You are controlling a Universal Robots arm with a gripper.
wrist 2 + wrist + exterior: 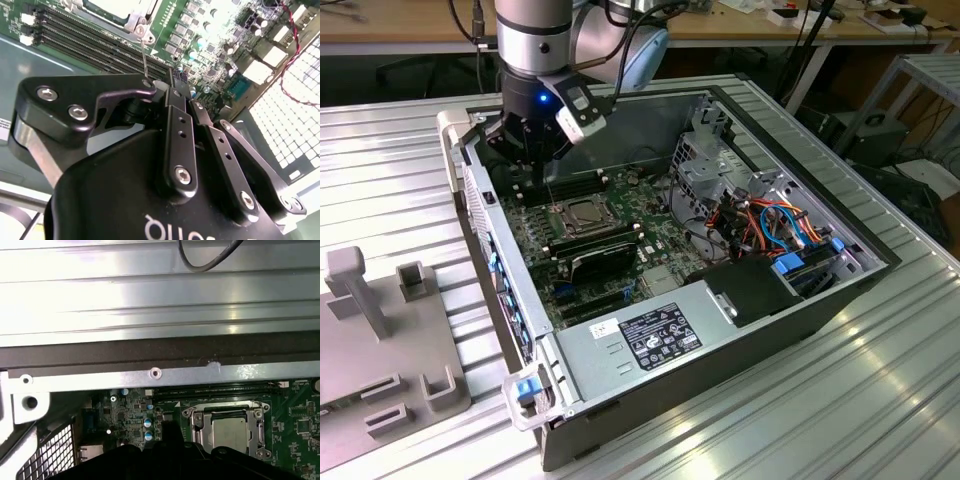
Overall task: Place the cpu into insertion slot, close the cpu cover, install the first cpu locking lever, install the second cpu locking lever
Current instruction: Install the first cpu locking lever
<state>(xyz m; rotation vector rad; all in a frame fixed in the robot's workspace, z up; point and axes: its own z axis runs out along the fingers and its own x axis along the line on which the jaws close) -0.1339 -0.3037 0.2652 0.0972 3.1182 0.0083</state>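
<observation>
- We've got the gripper [544, 168] hanging low inside the open computer case [650, 100], right over the motherboard [620, 275].
- The cpu [230, 432] is already sitting in the insertion slot [189, 413]. The cpu cover [260, 427] looks folded down flat around it, with the chip's grey top showing through the window.
- On the exterior view's clock face, the chip sits at about 4 o'clock from the gripper: near, but off to the side rather than straight under it.
- The bit that matters is the locking lever [144, 57], a thin wire rod standing up off the socket corner nearest the gripper.
- In the exterior view its long axis runs pretty much 12 to 6. The foot is down on the socket at the 6 end and the free end is up by the fingertips at 12.
- The fingers [175, 115] are pulled in narrow, with no real gap between them that we can see.
- The lever's top end meets a black hooked piece [125, 97] just beside the fingertips. We honestly can't tell if the rod is pinched or only resting against that hook.
- Our read: chip in and cover down, so we're on the lever part. A rod standing this upright isn't latched.
- The long black memory slots [90, 30] run just past the socket on its 12 o'clock side in the exterior view, close to the lever's foot.
</observation>
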